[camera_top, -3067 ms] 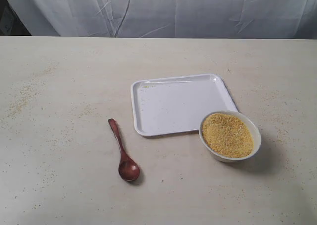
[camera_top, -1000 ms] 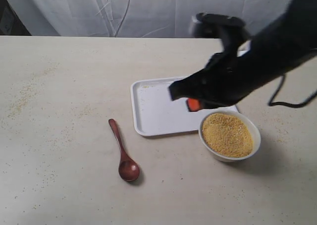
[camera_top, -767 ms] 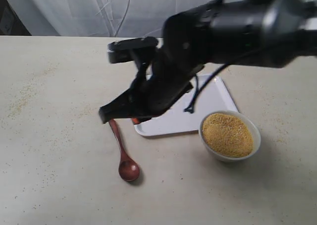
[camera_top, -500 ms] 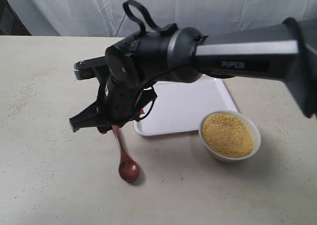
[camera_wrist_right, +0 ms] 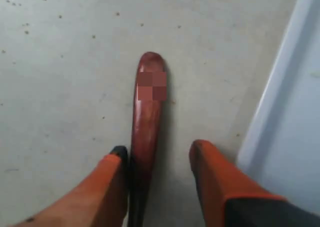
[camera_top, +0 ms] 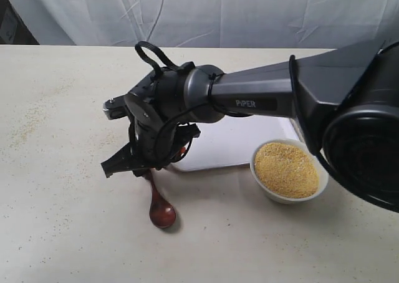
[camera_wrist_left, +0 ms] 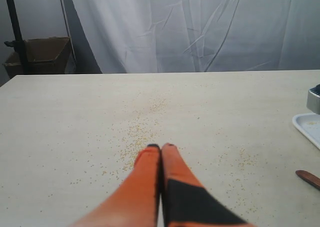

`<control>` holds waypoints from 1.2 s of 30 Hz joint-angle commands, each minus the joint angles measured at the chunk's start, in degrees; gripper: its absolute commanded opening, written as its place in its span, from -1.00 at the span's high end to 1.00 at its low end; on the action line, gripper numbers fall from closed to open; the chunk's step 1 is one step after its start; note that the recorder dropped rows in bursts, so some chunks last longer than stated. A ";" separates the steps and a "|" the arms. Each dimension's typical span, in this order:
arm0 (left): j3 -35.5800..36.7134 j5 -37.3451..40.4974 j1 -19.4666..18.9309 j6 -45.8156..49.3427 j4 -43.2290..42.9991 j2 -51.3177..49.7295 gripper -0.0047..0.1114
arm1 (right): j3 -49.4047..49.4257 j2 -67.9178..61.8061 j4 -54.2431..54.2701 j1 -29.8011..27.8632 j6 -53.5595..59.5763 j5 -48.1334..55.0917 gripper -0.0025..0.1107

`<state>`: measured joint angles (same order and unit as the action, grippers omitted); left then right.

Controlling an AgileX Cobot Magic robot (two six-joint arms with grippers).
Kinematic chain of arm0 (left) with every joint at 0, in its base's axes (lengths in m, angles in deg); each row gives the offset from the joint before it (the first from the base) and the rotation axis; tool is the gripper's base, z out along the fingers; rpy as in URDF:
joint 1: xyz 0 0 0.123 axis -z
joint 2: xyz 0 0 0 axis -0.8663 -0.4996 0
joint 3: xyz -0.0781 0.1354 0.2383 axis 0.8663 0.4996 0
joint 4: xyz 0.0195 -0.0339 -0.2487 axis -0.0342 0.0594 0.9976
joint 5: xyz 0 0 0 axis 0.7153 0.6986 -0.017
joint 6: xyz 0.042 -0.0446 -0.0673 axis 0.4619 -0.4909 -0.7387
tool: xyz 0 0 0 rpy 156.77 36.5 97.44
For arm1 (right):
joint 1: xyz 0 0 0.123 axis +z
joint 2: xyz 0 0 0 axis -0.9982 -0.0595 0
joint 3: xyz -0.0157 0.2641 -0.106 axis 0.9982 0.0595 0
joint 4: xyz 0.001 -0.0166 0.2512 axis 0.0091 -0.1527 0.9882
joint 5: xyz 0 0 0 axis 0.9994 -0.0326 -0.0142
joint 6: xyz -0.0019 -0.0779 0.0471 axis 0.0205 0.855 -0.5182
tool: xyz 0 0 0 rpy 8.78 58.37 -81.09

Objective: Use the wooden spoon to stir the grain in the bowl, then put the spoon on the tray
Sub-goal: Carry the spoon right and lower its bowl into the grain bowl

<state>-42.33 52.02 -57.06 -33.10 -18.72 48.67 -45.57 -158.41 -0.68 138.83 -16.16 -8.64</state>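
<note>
Beside the tray (camera_wrist_right: 282,99), on the table (camera_wrist_right: 60,62), the spoon (camera_wrist_right: 148,114) is straddled at its handle by the right gripper (camera_wrist_right: 160,148), spread wide. The handle is aligned lengthwise between the jaws, nearer one finger. The left gripper (camera_wrist_left: 161,148), closed, is parked well apart.

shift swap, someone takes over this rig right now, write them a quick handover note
Left gripper: shut, empty, over the table, away from the job.
Right gripper: open, straddling the handle of the wooden spoon, not closed.
Spoon lies on the table left of the tray; bowl of grain by the tray's near right corner.
Done: approach only. Left: grasp, stir, spoon onto tray.
</note>
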 commanded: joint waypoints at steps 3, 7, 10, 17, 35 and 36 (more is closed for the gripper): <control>0.21 -0.21 -0.04 -0.19 -0.17 0.28 0.92 | -0.48 -0.09 0.04 0.34 -0.20 0.36 0.74; 0.21 -0.21 -0.04 -0.19 -0.17 0.28 0.92 | -1.34 1.15 0.22 0.34 -1.79 1.98 0.95; 0.21 -0.21 -0.04 -0.19 -0.17 0.28 0.92 | -3.42 3.68 -0.43 0.34 -1.79 4.67 0.95; 0.21 -0.21 -0.04 -0.19 -0.17 0.28 0.92 | 3.00 17.63 -16.61 -7.34 -16.56 17.25 0.95; 0.21 -0.21 -0.04 -0.19 -0.17 0.28 0.92 | 43.11 29.32 -21.56 -23.68 -29.86 -24.54 0.95; 0.21 -0.21 -0.04 -0.19 -0.17 0.28 0.92 | 43.11 29.27 -23.03 -23.99 -30.25 -24.38 0.95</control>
<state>-42.33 52.02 -57.06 -33.10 -18.72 48.67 -2.72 -128.83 -19.12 115.86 -44.12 -32.47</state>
